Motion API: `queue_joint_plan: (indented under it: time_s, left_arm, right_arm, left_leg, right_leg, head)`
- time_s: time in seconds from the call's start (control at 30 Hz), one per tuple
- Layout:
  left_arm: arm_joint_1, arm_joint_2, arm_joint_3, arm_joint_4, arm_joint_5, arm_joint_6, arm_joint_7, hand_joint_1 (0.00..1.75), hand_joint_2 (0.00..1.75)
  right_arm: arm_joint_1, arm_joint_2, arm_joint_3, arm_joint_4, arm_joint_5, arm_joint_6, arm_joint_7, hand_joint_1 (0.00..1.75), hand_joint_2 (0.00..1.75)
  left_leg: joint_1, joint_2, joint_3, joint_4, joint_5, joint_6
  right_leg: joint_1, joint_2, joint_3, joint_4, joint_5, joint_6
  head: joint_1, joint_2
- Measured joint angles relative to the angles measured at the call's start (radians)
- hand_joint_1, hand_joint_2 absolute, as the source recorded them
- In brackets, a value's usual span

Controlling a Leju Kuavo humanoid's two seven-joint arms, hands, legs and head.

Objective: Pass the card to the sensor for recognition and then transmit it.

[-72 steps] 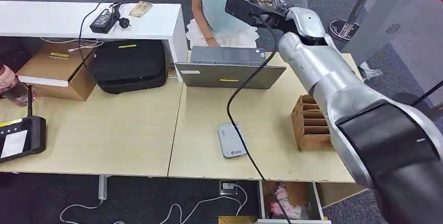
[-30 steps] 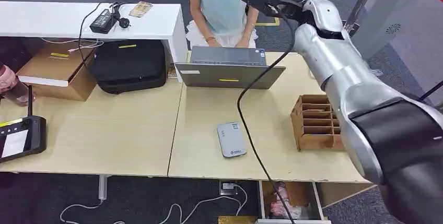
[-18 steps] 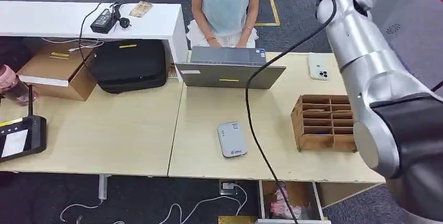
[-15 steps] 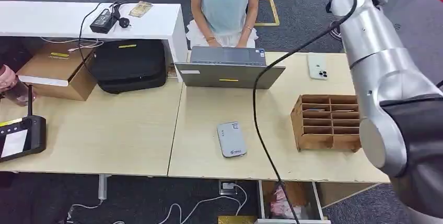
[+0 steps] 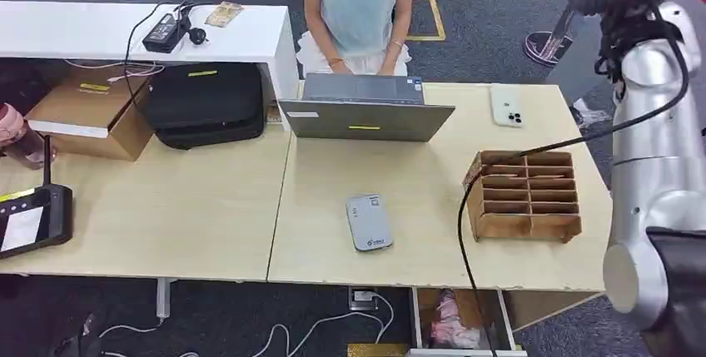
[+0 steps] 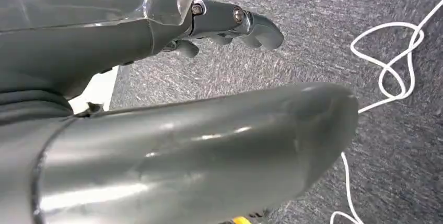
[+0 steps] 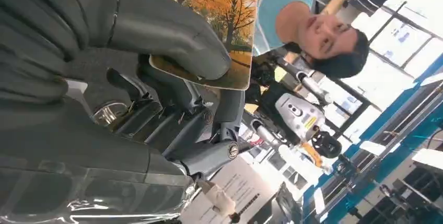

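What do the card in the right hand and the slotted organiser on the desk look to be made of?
Card: seemingly glossy printed card or plastic, a thin flat sheet with an autumn-tree picture, pinched by the right hand.
Organiser: probably unfinished wood or thick fibreboard, matte brown with plain dividers.

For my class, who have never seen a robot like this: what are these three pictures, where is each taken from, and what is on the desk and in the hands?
This is a two-armed humanoid robot. One picture looks down from its head at a desk with a laptop, a small grey card reader, a wooden sorting box and a white phone; a person sits behind the laptop. The silver right arm reaches up and away. The other two pictures come from cameras at the wrists. The right robot hand grips a card printed with autumn trees. The left robot hand hangs over carpet, holding nothing.
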Motion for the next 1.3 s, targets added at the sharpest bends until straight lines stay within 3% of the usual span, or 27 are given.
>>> queue_joint_plan:
  time_s: [0.2, 0.37, 0.57, 0.8, 1.3]
  left_arm:
    - [0.021, 0.006, 0.040, 0.000, 0.098, 0.013, -0.058, 0.00, 0.00]
    - [0.040, -0.013, 0.134, -0.001, 0.214, 0.064, -0.143, 0.00, 0.00]
    - [0.042, -0.044, 0.213, -0.008, 0.275, 0.135, -0.213, 0.00, 0.00]
    - [0.029, -0.064, 0.219, -0.008, 0.274, 0.158, -0.191, 0.00, 0.00]
    - [0.038, -0.058, 0.206, -0.024, 0.258, 0.176, -0.198, 0.00, 0.00]
  right_arm:
    - [0.041, -0.003, -0.001, -0.053, -0.006, 0.008, -0.002, 1.75, 1.75]
    - [0.050, -0.003, 0.001, -0.066, -0.023, 0.008, -0.003, 1.75, 1.75]
    - [0.078, -0.005, 0.002, -0.080, -0.054, 0.008, -0.009, 1.75, 1.75]
    - [0.216, -0.022, -0.013, -0.176, -0.096, 0.009, -0.019, 1.75, 1.75]
    - [0.469, -0.030, -0.065, -0.372, -0.193, 0.057, -0.033, 1.75, 1.75]
  left_leg:
    - [0.000, 0.004, 0.000, 0.000, 0.000, -0.001]
    - [0.001, 0.004, 0.000, 0.000, 0.000, -0.001]
    - [0.000, 0.003, 0.000, 0.000, 0.000, -0.001]
    - [0.000, 0.003, 0.000, 0.000, 0.000, -0.001]
    - [0.001, 0.003, -0.001, 0.000, 0.000, -0.001]
  right_leg:
    - [0.000, 0.003, -0.003, 0.001, 0.001, -0.001]
    - [0.000, 0.003, -0.003, 0.002, 0.001, -0.001]
    - [0.000, 0.003, -0.003, 0.001, 0.001, 0.000]
    - [0.000, 0.003, -0.003, 0.001, 0.001, 0.000]
    - [0.001, 0.002, -0.003, 0.001, 0.001, -0.001]
  head:
    - [0.000, 0.000]
    - [0.000, 0.000]
    - [0.000, 0.000]
    - [0.000, 0.000]
    - [0.000, 0.000]
